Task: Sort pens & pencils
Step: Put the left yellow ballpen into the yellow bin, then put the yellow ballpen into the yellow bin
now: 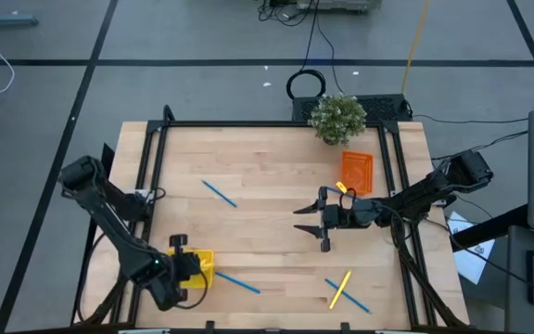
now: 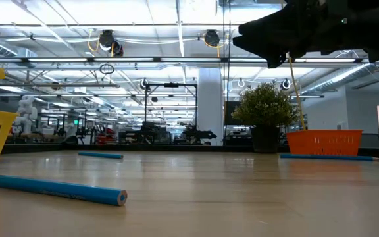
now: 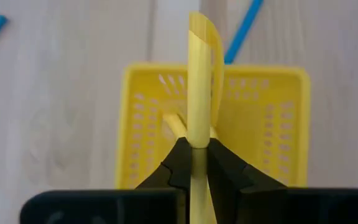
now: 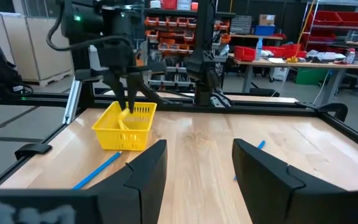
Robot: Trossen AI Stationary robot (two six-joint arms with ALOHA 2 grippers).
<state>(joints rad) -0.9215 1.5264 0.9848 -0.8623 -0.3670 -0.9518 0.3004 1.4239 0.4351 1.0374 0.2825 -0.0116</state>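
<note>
A yellow pencil (image 3: 199, 81) is in my left gripper (image 3: 197, 155), which is shut on it over the yellow tray (image 3: 278, 124) near the table's front left corner. A second yellow pencil (image 3: 174, 123) lies in that tray. My right gripper (image 1: 311, 225) stands open and level above the table's middle, with nothing between its fingers. Blue pencils lie flat on the wood at the middle left (image 1: 219, 193), next to the yellow tray (image 1: 237, 281) and at the front right (image 1: 350, 297), the last crossed by a yellow pencil (image 1: 340, 289). Another blue pencil (image 1: 345, 188) rests at the orange tray (image 1: 357, 172). My left gripper pinches the yellow pencil's shaft (image 3: 197, 140) between its two fingers. The fingers point steeply down from above the tray's near side. The pencil runs forward between the fingertips and out past them, its free end (image 3: 204, 25) over the tray. It is lifted off the table.
A potted plant (image 1: 337, 118) stands at the far edge behind the orange tray. Black rails (image 1: 160, 139) frame the tabletop. Bare wood lies between the two trays.
</note>
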